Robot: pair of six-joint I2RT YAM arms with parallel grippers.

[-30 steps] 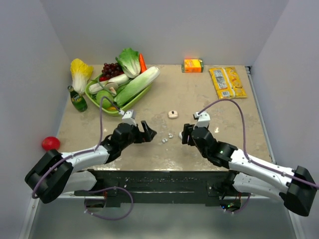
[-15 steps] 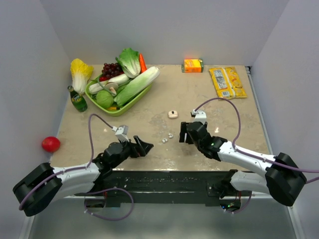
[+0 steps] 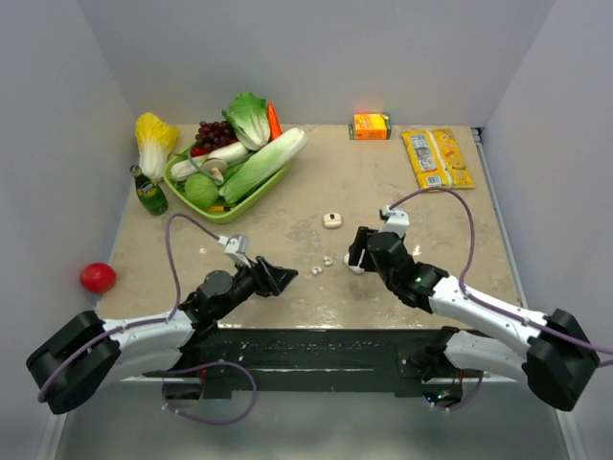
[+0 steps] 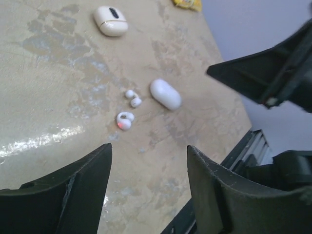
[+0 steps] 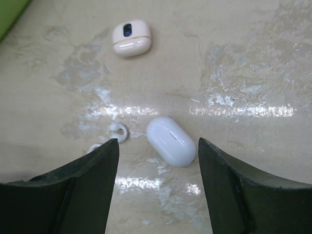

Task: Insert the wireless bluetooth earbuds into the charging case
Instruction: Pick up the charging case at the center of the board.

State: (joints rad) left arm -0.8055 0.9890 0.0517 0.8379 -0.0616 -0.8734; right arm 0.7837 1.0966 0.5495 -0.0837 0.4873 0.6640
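Note:
Two tiny white earbuds [image 3: 328, 260] [image 3: 316, 272] lie mid-table; they also show in the left wrist view [image 4: 132, 97] [image 4: 125, 120] and the right wrist view [image 5: 118, 130] [image 5: 95, 146]. The cream charging case [image 3: 332, 220] lies shut a little farther back, also seen in both wrist views [image 4: 111, 20] [image 5: 130, 38]. My left gripper [image 3: 281, 279] [image 4: 148, 148] is open and empty, low, to the near left of the earbuds. My right gripper [image 3: 356, 259] [image 5: 157, 146] is open, its jaws well above a white oval capsule [image 5: 170, 141], not touching it.
The white oval capsule [image 4: 165, 94] lies just right of the earbuds. A green tray [image 3: 182, 181] of vegetables and a green bottle [image 3: 148, 192] stand at the back left. An orange carton [image 3: 371, 126] and a yellow packet [image 3: 437, 158] lie at the back right. A red ball [image 3: 97, 277] lies on the table's left edge.
My left arm has pulled back toward the near edge, away from the earbuds. My right gripper has shifted slightly and now hovers above the white capsule.

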